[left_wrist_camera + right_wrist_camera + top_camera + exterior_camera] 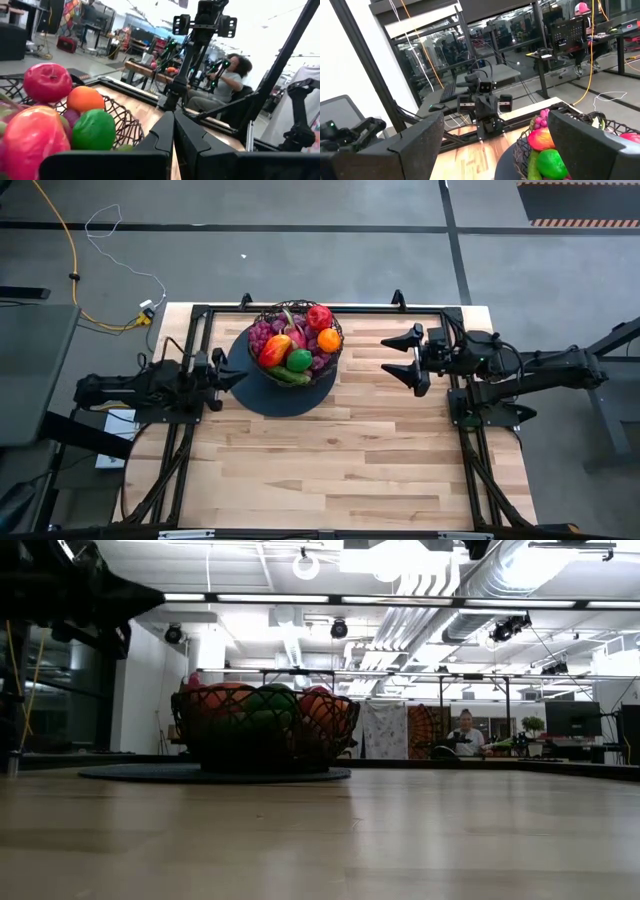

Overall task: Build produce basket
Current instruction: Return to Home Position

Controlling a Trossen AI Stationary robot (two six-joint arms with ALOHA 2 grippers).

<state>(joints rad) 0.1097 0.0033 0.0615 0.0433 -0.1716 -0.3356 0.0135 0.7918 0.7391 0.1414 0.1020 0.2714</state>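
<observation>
With the produce [298, 345] piled in the basket [265, 313] at the table's [350, 450] twelve o'clock, the left end effector [240, 375], pinched together and empty at its eight o'clock, and the right end effector [386, 354], spread wide and empty at three o'clock, were best drawn straight outward, clear of the rim.

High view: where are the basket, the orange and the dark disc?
basket [263, 314], high view, wire rim.
orange [329, 339], high view, its top centre.
dark disc [285, 398], high view, bare part beside the basket.
</observation>
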